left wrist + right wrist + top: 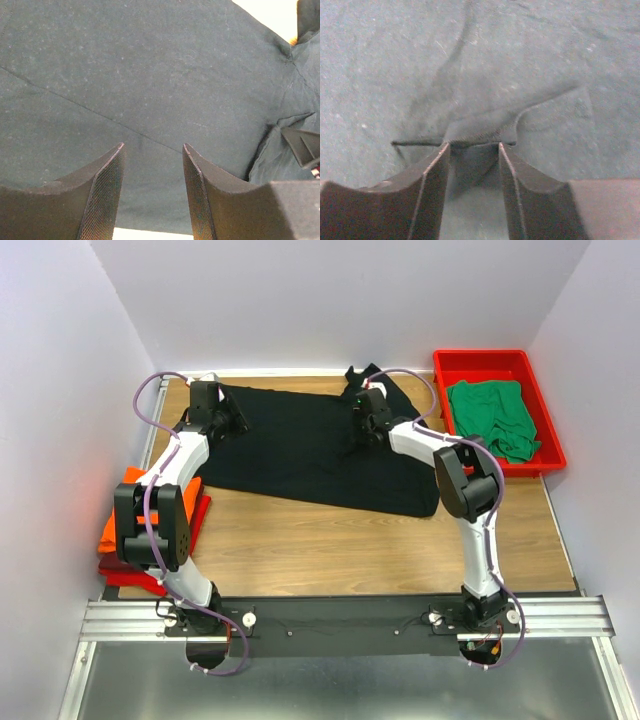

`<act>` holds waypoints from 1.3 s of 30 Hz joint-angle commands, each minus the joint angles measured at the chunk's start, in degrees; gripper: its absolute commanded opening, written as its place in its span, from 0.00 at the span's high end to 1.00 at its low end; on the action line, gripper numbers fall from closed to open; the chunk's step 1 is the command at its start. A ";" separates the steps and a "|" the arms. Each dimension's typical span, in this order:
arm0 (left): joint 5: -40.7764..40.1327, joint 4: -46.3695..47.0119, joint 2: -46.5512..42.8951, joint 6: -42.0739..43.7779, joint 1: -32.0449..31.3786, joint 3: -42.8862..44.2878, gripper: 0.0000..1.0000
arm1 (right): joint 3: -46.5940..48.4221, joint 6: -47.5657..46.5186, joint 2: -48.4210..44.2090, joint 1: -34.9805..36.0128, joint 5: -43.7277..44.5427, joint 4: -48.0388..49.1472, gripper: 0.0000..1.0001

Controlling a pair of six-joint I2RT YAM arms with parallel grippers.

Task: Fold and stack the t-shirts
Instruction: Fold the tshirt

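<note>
The large black t-shirt [300, 445] lies spread across the back of the table. My left gripper [226, 420] hovers over its left edge, open, with only flat black cloth [150, 75] showing between the fingers [107, 190]. My right gripper [366, 420] is down on the shirt's upper right part. Its jaws stand apart, and a raised ridge of black cloth [480, 127] lies across the fingertips [472, 145]. The green t-shirt [492, 418] is bunched in the red tray [500, 358]. The orange t-shirt [118, 522] lies on the dark red one [128, 575] at the table's left edge.
The red tray stands at the back right corner against the wall. White walls close in on the left, back and right. Bare wood [340, 550] runs between the black shirt and the arm bases. Part of the right arm [305, 147] shows in the left wrist view.
</note>
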 commanded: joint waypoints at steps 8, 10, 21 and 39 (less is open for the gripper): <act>0.46 0.18 0.75 0.77 -0.18 0.66 0.43 | 5.60 -1.14 4.12 0.86 -2.60 1.88 0.26; 0.46 0.18 0.84 0.51 -0.18 0.75 0.43 | 5.69 -1.32 4.12 0.95 -2.43 1.97 0.24; -14.20 -4.73 11.90 -6.96 0.08 19.80 0.43 | 9.91 4.13 0.26 -6.25 -2.86 2.06 0.13; -25.11 -8.45 51.11 -0.47 4.21 66.76 0.17 | 18.87 3.70 8.08 -11.45 -11.21 6.02 0.14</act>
